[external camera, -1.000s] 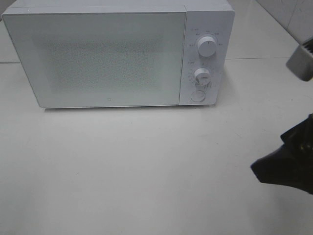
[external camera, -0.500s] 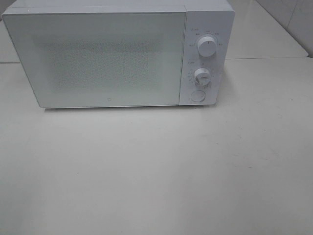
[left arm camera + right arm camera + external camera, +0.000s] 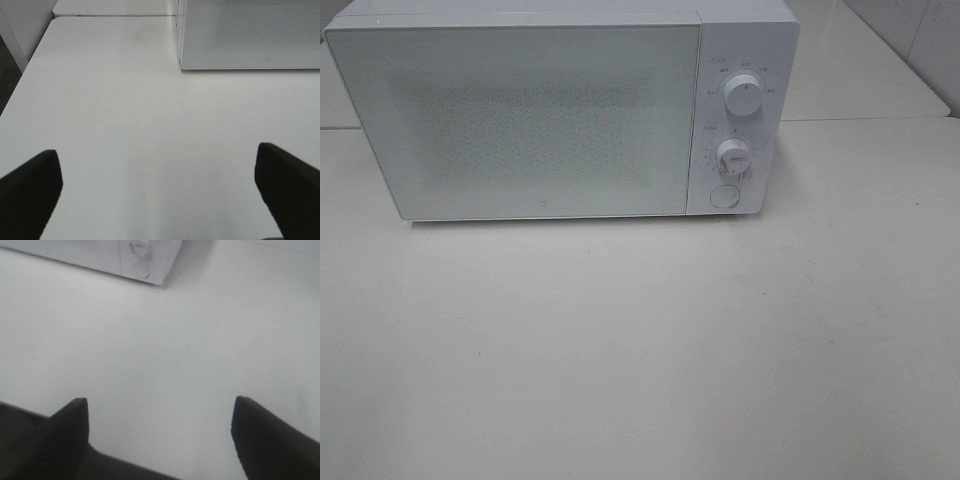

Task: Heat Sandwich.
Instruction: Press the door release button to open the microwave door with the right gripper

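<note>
Only the wrist views catch the left gripper [image 3: 157, 152] and right gripper [image 3: 160, 401], both wide open, holding nothing; overhead shows the whole shut microwave [image 3: 560, 110] on the table [image 3: 620, 350].

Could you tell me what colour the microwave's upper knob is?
Upper knob is white, best in exterior high view.

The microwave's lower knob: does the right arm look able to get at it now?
Probably yes. The right gripper is open and empty, only bare table lies between it and the microwave, and the lower knob has nothing in front of it.
</note>
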